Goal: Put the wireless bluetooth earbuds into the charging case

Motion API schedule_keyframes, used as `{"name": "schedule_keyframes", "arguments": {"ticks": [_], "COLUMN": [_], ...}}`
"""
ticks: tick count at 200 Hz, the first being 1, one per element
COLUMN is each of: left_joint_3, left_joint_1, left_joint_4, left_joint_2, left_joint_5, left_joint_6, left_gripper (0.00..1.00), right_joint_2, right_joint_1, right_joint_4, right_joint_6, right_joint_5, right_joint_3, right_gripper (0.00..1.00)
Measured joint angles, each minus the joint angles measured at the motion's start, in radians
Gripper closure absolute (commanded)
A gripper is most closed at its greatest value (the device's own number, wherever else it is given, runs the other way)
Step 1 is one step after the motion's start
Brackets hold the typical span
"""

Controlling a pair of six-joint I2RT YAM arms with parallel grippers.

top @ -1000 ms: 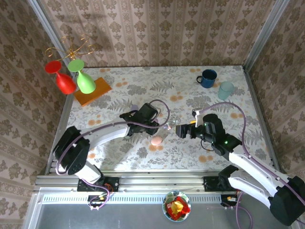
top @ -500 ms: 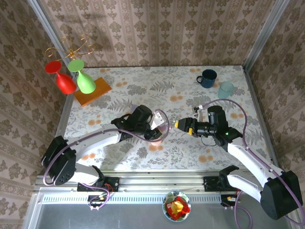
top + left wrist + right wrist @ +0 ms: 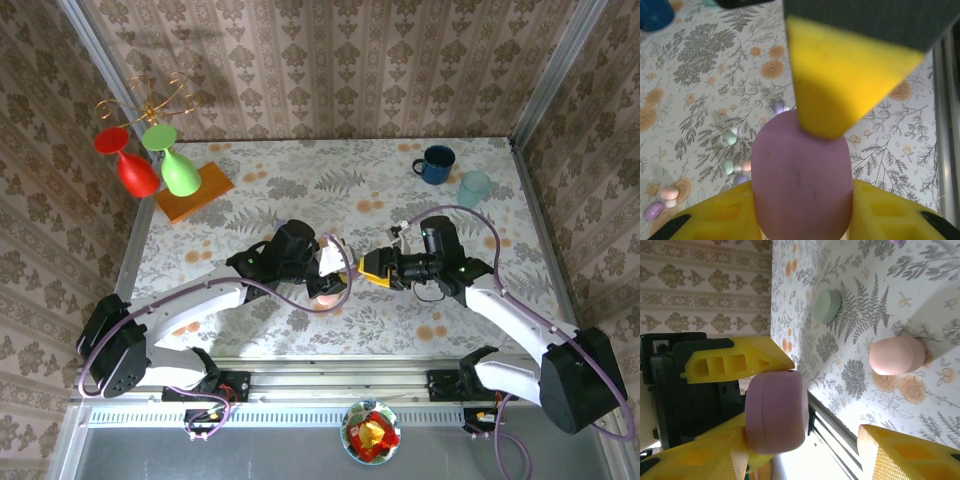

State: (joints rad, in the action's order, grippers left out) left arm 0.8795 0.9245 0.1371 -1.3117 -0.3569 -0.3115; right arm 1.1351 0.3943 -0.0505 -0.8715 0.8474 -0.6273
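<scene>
We find the left claw (image 3: 330, 265) clamped on a closed lilac case (image 3: 800, 175); the right claw (image 3: 368, 267) stands open close by it. The earbuds (image 3: 730, 137) lie loose on the table (image 3: 900, 150) (none inserted).

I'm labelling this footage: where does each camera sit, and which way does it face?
Top external: above and behind the bases, looking down on the floral table; both arms show, left claw and right claw close together.
Left wrist: on the left arm, looking past its yellow fingers at the lilac pebble-shaped case they grip.
Right wrist: on the right arm, facing the left claw; own yellow finger at bottom.
Shared: both wrist views show that case.
</scene>
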Motion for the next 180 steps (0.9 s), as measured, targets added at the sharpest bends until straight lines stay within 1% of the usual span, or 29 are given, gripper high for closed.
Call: {"name": "schedule_keyframes", "arguments": {"ticks": [6,21,37,51,55,61,66,81,98,111,121,130,144,151,159,171,180], "left_joint_3": [-0.001,-0.005,-0.016,-0.027,-0.029,-0.032,-0.034,-0.040,-0.042,-0.042,-0.043,-0.043,-0.045,-0.047,-0.054,-0.072,-0.098], "left_joint_1": [0.003,0.005,0.005,0.005,0.005,0.005,0.005,0.005,0.005,0.005,0.005,0.005,0.005,0.005,0.005,0.005,0.004], "left_joint_4": [-0.007,-0.024,-0.039,-0.041,-0.041,-0.041,-0.041,-0.041,-0.041,-0.041,-0.040,-0.040,-0.041,-0.045,-0.060,-0.095,-0.134], "left_joint_2": [0.000,0.000,0.000,0.002,0.002,0.004,0.006,0.012,0.014,0.014,0.014,0.015,0.015,0.016,0.018,0.025,0.038], "left_joint_5": [-0.004,-0.012,-0.018,-0.026,-0.026,-0.029,-0.029,-0.029,-0.029,-0.029,-0.028,-0.025,-0.021,-0.020,-0.019,-0.014,-0.010], "left_joint_6": [-0.001,-0.005,-0.008,-0.012,-0.013,-0.016,-0.018,-0.023,-0.023,-0.023,-0.023,-0.023,-0.023,-0.023,-0.022,-0.021,-0.007], "left_gripper": [0.69,0.69,0.71,0.71,0.71,0.71,0.71,0.71,0.71,0.71,0.71,0.70,0.62,0.56,0.48,0.32,0.24], "right_joint_2": [0.005,0.015,0.022,0.024,0.024,0.023,0.023,0.023,0.021,0.020,0.020,0.020,0.020,0.020,0.020,0.018,0.014], "right_joint_1": [0.008,0.020,0.024,0.024,0.024,0.024,0.024,0.024,0.024,0.024,0.024,0.024,0.023,0.023,0.023,0.018,0.011], "right_joint_4": [0.002,0.009,0.024,0.024,0.024,0.023,0.021,0.018,0.016,0.016,0.013,0.013,0.013,0.014,0.017,0.027,0.045], "right_joint_6": [-0.001,-0.010,-0.016,-0.019,-0.019,-0.017,-0.017,-0.010,-0.002,0.004,0.002,0.010,0.011,0.007,0.006,-0.012,-0.027], "right_joint_5": [0.002,0.006,0.014,0.015,0.015,0.014,0.014,0.013,0.013,0.014,0.013,0.014,0.014,0.014,0.014,0.014,0.014], "right_joint_3": [-0.004,-0.013,-0.016,-0.017,-0.017,-0.017,-0.018,-0.019,-0.019,-0.019,-0.019,-0.021,-0.021,-0.021,-0.021,-0.021,-0.018], "right_gripper": [0.45,0.56,0.61,0.61,0.59,0.54,0.52,0.53,0.59,0.68,0.77,0.80,0.83,0.85,0.85,0.86,0.87]}}
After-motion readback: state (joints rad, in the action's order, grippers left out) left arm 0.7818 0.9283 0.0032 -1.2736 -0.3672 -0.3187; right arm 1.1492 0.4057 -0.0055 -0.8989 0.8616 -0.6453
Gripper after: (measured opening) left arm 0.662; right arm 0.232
